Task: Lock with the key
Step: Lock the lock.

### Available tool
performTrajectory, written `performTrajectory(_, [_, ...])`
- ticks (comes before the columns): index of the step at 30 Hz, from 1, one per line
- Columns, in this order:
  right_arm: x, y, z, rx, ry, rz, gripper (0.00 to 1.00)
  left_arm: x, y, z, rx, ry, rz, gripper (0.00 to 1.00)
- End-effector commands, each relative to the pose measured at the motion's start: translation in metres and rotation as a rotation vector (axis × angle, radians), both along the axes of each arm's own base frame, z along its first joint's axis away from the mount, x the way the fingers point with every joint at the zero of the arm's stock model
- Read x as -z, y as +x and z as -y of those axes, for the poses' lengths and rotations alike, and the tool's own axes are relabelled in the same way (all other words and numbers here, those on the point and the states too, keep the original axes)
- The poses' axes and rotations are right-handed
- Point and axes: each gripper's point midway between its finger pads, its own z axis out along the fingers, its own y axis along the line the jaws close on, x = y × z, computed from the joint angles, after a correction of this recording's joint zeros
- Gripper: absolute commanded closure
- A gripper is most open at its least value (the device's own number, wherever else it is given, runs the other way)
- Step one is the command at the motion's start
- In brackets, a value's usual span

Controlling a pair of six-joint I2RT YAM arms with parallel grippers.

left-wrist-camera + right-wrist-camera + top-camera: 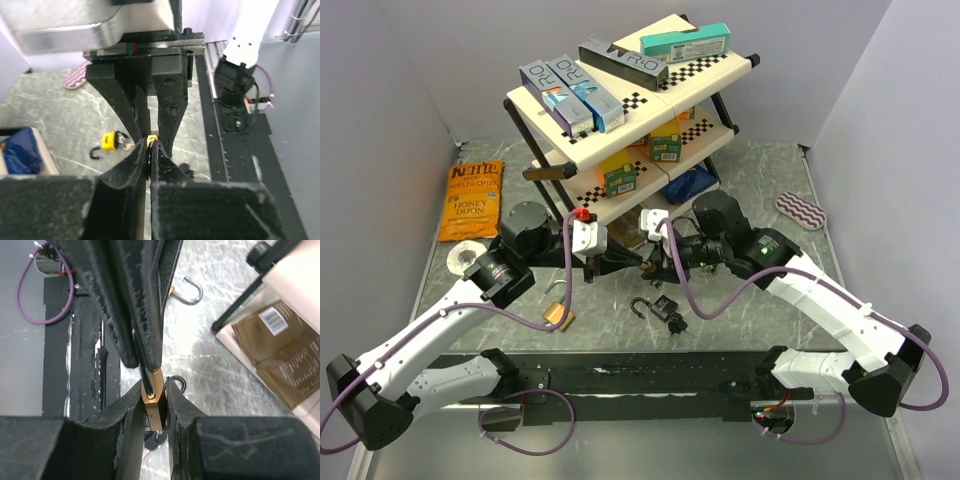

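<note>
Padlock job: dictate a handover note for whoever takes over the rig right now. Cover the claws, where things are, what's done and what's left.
Right claw: shut on the brass padlock.
Left claw: shut on what looks like its dark shackle.
On the table: a second brass padlock and a yellow padlock, both open, with what look like keys beside the yellow one.
Done: padlock gripped from both ends.
Left: no key shows in it, so fetch the key, insert it and turn.
</note>
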Motion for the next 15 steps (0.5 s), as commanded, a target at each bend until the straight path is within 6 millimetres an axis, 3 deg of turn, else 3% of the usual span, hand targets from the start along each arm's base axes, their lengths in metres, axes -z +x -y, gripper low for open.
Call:
performTrajectory(1, [-0.033,0.003,-0.006,-0.005,0.136,0.135,0.92,0.005,-0.013,-0.010,0.014,0.031,-0.077,0.99])
performTrajectory(4, [-0.011,0.004,0.000,0.009,0.088,0.122,0.63,-0.015,-0.014,-0.012,0.010,-0.003,-0.069,0.99])
performTrajectory(5, [-0.009,0.005,0.000,0.013,0.084,0.119,0.42,-0.021,-0.015,-0.012,0.013,-0.015,-0.062,0.99])
performTrajectory(8, [-0.006,0.006,0.001,0.016,0.071,0.111,0.25,-0.034,-0.014,-0.009,0.017,-0.055,-0.061,0.99])
performTrajectory(11, [-0.007,0.008,0.002,0.030,0.066,0.091,0.19,-0.040,-0.013,-0.006,0.022,-0.068,-0.059,0.99])
performTrajectory(15, [-0.011,0.008,0.007,0.047,0.070,0.045,0.18,-0.045,-0.013,-0.008,0.017,-0.072,-0.040,0.99])
